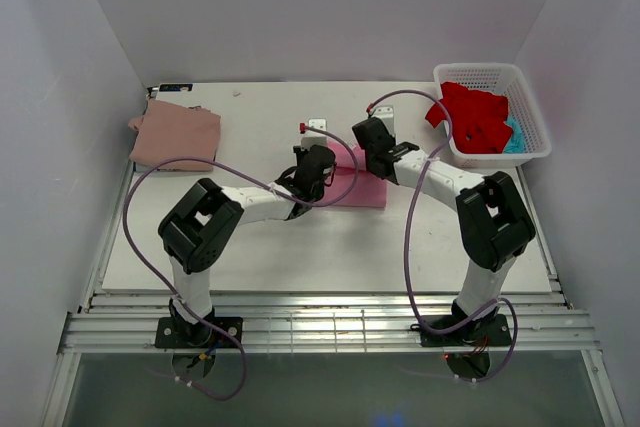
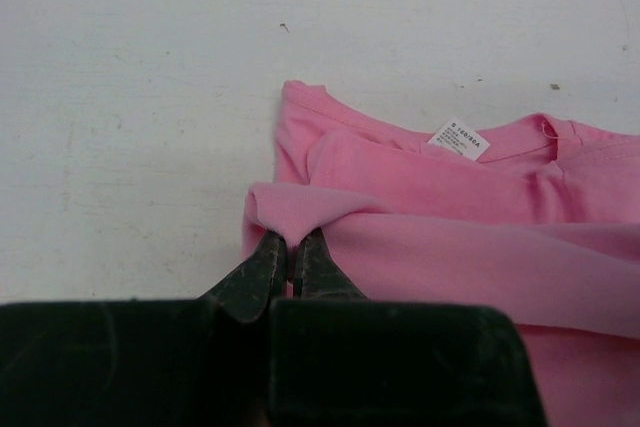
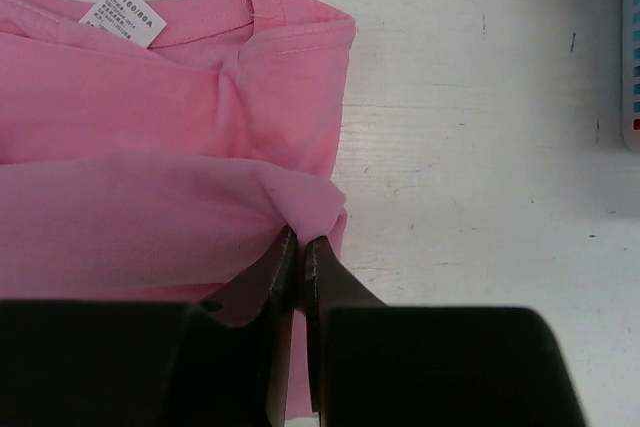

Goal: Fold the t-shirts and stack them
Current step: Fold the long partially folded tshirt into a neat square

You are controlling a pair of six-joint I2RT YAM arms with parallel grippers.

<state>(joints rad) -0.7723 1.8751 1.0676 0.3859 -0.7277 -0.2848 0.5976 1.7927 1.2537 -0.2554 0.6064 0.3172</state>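
We see a white, lightly scuffed table [image 1: 260, 237] set in a booth of plain white walls [image 1: 300, 7]. A white latticed basket [image 1: 532, 137] stands at the upper right of the top view, with a red t-shirt [image 1: 475, 117] heaped in it and a teal one [image 1: 514, 135] showing at its right side. A folded dusty rose t-shirt [image 1: 175, 134] lies flat at the upper left, well apart from the arms.

The left gripper [image 2: 290, 247] is clenched on a fold of the bright pink t-shirt [image 2: 450, 237], its jaws nearly together with the cloth bunched between them. The right gripper [image 3: 300, 242] is likewise pinched tight on the shirt's opposite edge. We see a band of cloth stretching across between the two grips.

The pink t-shirt lies at the centre of the table, mostly hidden under both wrists in the top view. Its long axis runs left to right across the frame. Its collar, with the small white neck label [image 2: 459, 139], points to the top of both wrist views, away from the fingers.
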